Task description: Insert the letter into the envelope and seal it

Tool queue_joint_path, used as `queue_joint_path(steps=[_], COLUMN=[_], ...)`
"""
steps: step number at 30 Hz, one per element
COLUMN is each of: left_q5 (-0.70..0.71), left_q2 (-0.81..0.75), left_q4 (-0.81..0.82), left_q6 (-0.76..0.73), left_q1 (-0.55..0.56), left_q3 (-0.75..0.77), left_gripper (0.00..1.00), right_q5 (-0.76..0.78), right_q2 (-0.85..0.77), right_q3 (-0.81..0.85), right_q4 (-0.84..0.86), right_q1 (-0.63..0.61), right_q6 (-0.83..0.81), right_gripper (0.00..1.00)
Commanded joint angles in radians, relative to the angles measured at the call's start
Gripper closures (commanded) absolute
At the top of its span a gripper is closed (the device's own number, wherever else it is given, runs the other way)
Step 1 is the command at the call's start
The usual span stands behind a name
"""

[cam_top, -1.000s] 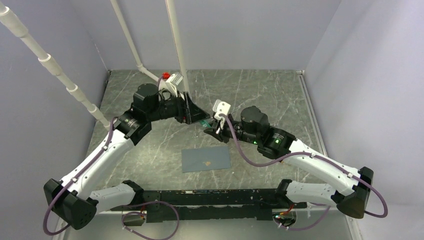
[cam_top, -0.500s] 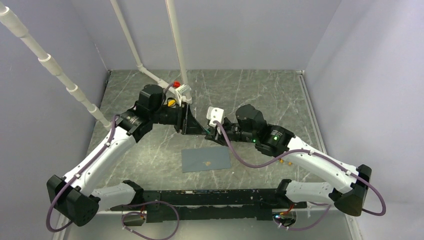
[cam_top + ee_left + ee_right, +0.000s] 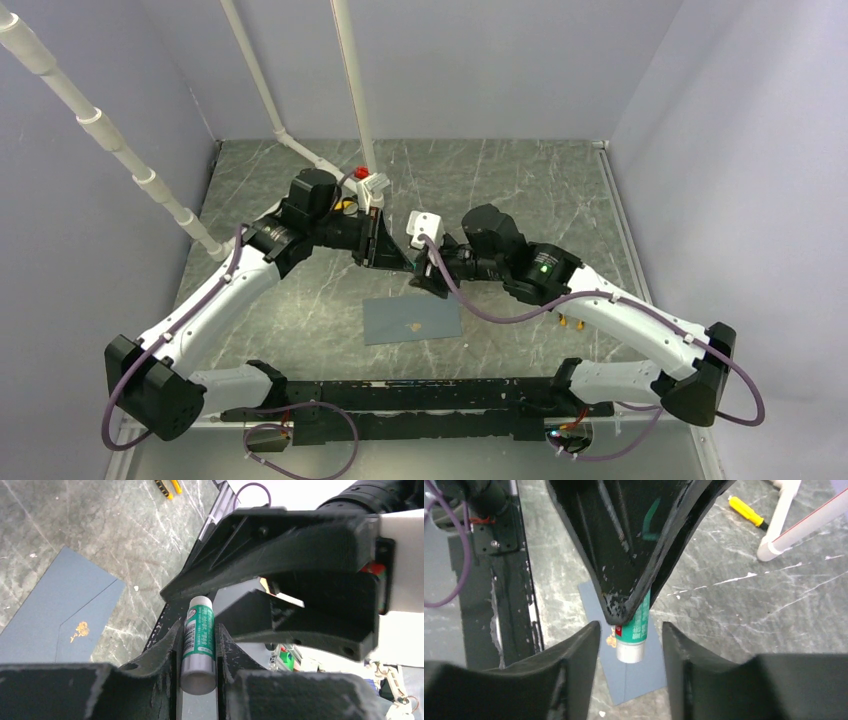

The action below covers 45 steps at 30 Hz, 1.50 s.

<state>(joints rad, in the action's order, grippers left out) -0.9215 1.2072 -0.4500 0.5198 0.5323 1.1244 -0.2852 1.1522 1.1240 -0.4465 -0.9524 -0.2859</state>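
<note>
The slate-grey envelope [image 3: 412, 318] lies flat, flap up, on the marbled surface [image 3: 520, 190] in front of the arms' bases, while above it the left gripper [image 3: 198, 640] clamps a green-labelled glue stick [image 3: 199, 625] and the right gripper [image 3: 630, 632], jaws spread apart, faces that stick's end.

The tabletop [image 3: 540, 190] has a dark grey-green marble look with white veins all over. Plain pale lavender-grey walls [image 3: 480, 60] box it in at the back and on both sides. Two white plastic pipes [image 3: 352, 80] rise from the back left of the table, and a third pipe [image 3: 90, 120] slants across the left wall. Light's soft and even. A small yellow tool [image 3: 748, 511] lies near a pipe foot
</note>
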Motion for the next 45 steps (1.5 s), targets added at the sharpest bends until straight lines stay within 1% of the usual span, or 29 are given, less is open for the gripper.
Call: queue_joint_path(steps=[1,2,3,4,8,10,11,13,15,16,18,21,25,26,28,32,36,40,45], left_q5=[0.119,0.198,0.297,0.405,0.882,0.993,1.005,0.989,0.954,0.941,0.931,0.896,0.858,0.852,0.850,0.840,0.834,0.829,0.829], left_q2=[-0.024,-0.032,-0.041,-0.050,-0.082,-0.091,-0.098,-0.121,-0.142,-0.146,-0.144,-0.127,-0.124,-0.123,-0.120,-0.121,-0.120,-0.119,-0.123], left_q4=[-0.013,-0.024,-0.037,-0.056,-0.160,-0.193,-0.186,-0.146,-0.100,-0.088,-0.078,-0.083,-0.063,-0.062,-0.068,-0.067,-0.064,-0.061,-0.060], left_q6=[-0.043,-0.040,-0.032,-0.022,0.053,0.078,0.080,0.075,0.064,0.061,0.056,0.064,0.078,0.078,0.077,0.075,0.077,0.075,0.073], left_q1=[-0.002,-0.002,-0.002,-0.002,-0.003,-0.006,-0.007,-0.006,-0.006,-0.006,-0.006,-0.008,-0.008,-0.008,-0.008,-0.008,-0.008,-0.008,-0.008], left_q3=[0.028,0.026,0.024,0.020,-0.013,-0.015,-0.016,-0.027,-0.041,-0.046,-0.046,-0.046,-0.065,-0.067,-0.064,-0.066,-0.069,-0.069,-0.067], left_gripper=[0.98,0.98,0.98,0.98,0.97,0.98,0.97,0.97,0.98,0.98,0.98,0.97,0.97,0.98,0.98,0.98,0.98,0.98,0.97], right_q5=[0.032,0.044,0.054,0.064,0.181,0.266,0.333,0.492,0.615,0.658,0.689,0.680,0.628,0.608,0.588,0.553,0.543,0.542,0.522], right_q2=[0.007,0.002,-0.008,-0.018,-0.023,0.017,0.043,0.097,0.161,0.198,0.280,0.405,0.561,0.587,0.626,0.685,0.726,0.737,0.748], right_q3=[0.078,0.067,0.050,0.025,-0.085,-0.108,-0.113,-0.120,-0.104,-0.086,-0.046,0.010,0.090,0.107,0.130,0.155,0.174,0.173,0.168], right_q4=[0.006,0.018,0.038,0.058,0.131,0.120,0.108,0.077,0.028,0.008,-0.033,-0.047,-0.052,-0.054,-0.046,-0.041,-0.048,-0.048,-0.044], right_q1=[0.013,0.020,0.030,0.043,0.137,0.212,0.247,0.303,0.346,0.370,0.418,0.479,0.529,0.535,0.539,0.558,0.570,0.575,0.587], right_q6=[0.099,0.126,0.152,0.184,0.388,0.479,0.523,0.608,0.659,0.682,0.711,0.719,0.676,0.666,0.651,0.641,0.645,0.652,0.658], right_gripper=[0.29,0.23,0.20,0.18,0.19,0.21,0.23,0.24,0.24,0.24,0.24,0.25,0.32,0.35,0.36,0.40,0.47,0.51,0.61])
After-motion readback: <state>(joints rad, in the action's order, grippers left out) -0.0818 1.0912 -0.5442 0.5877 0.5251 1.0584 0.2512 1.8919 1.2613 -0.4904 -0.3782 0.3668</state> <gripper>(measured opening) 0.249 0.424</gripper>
